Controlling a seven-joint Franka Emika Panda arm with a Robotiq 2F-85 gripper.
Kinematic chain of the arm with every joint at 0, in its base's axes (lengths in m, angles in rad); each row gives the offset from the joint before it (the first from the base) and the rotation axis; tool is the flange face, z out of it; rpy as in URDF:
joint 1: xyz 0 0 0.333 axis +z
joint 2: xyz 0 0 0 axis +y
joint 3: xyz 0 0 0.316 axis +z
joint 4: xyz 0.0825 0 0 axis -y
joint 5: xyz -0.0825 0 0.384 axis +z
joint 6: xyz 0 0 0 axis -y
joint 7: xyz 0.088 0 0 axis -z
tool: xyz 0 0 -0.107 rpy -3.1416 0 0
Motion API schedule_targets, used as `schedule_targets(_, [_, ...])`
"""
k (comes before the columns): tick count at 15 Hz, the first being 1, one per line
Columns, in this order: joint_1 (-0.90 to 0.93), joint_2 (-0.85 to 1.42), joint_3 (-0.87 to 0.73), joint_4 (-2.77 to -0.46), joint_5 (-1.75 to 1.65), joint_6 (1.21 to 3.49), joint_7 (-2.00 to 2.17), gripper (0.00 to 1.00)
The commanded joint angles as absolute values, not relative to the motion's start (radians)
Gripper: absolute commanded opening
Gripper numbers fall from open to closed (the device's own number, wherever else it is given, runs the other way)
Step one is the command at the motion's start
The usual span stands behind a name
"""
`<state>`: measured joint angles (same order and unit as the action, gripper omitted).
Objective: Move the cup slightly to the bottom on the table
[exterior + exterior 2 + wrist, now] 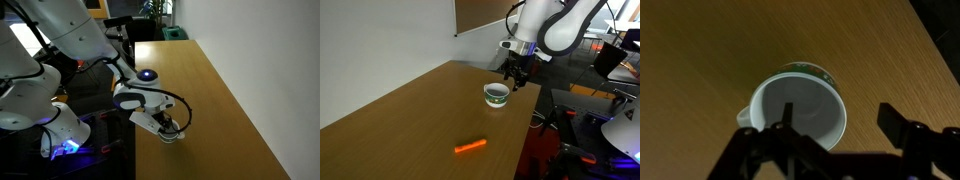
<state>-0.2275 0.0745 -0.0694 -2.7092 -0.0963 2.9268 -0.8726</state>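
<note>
Light-brown wood forms the table (410,110), smooth and plain, with a small orange stick (470,147) lying on it near the front edge in an exterior view. Further right and further back, the cup (497,95) is seen standing upright on the table close to its right edge, well apart from the stick. It is low, wide and white, with a green band around the rim and a shadowed inside. Just beyond it, the gripper (517,78) is held pointing down at the cup's far side, below the white arm (555,25).

In the wrist view, the cup (800,105) is shown from above: a round white bowl with green print on the outer wall near the rim and a small handle (743,118) at the lower left. The gripper (840,118) is spread wide and nothing is clamped; its 2 fingers (895,122) are set apart, 1 over the cup's inside and 1 outside its wall.

In an exterior view, the gripper (172,132) is seen low at the table's (225,100) near edge, and the cup is partly hidden by it.
</note>
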Motion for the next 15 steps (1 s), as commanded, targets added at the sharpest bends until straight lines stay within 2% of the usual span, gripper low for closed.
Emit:
schedule_targets(1, [-0.186, -0.060, -0.099, -2.754, -0.146, 2.918, -0.725, 0.99])
schedule_targets(9, [-0.185, -0.192, -0.055, -2.677, -0.346, 2.767, -0.309, 1.00])
schedule_targets(15, [-0.112, -0.196, -0.043, -2.634, -0.287, 2.681, -0.222, 1.00])
